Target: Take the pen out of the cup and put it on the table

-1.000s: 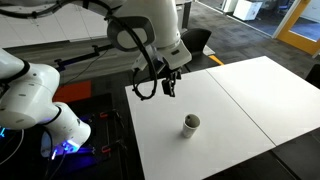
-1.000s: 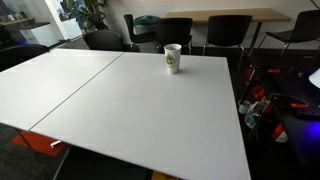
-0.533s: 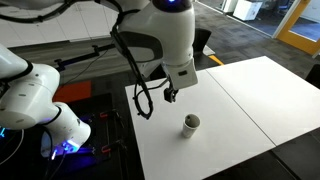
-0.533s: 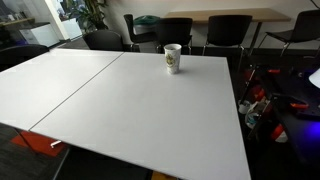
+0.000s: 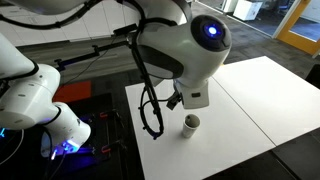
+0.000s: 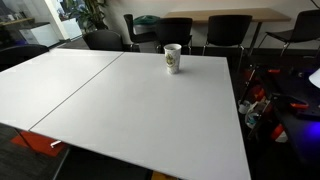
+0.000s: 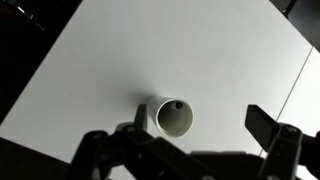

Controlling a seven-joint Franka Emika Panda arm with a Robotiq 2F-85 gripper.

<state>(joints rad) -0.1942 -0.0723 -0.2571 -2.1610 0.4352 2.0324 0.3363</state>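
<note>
The cup (image 7: 172,117) is a small pale cylinder standing upright on the white table (image 7: 200,50). It also shows in both exterior views (image 5: 191,123) (image 6: 172,58). In the wrist view I look straight down into it. A small dark dot (image 7: 178,104) sits at its inner rim and may be the pen's end; no pen shaft shows anywhere. My gripper (image 7: 180,135) is open and empty, its dark fingers (image 7: 266,126) spread wide to either side above the cup. In an exterior view the arm (image 5: 190,50) hides most of the gripper.
A thin dark seam (image 5: 240,105) (image 6: 80,90) splits the tabletop. Dark chairs (image 6: 175,30) stand along one table edge behind the cup. Black cables (image 5: 150,115) hang from the arm near the table edge. The robot's base and cabling (image 6: 270,100) lie off the table's side.
The arm has turned and shifted a little and now hangs over the cup. The cup has not moved.
</note>
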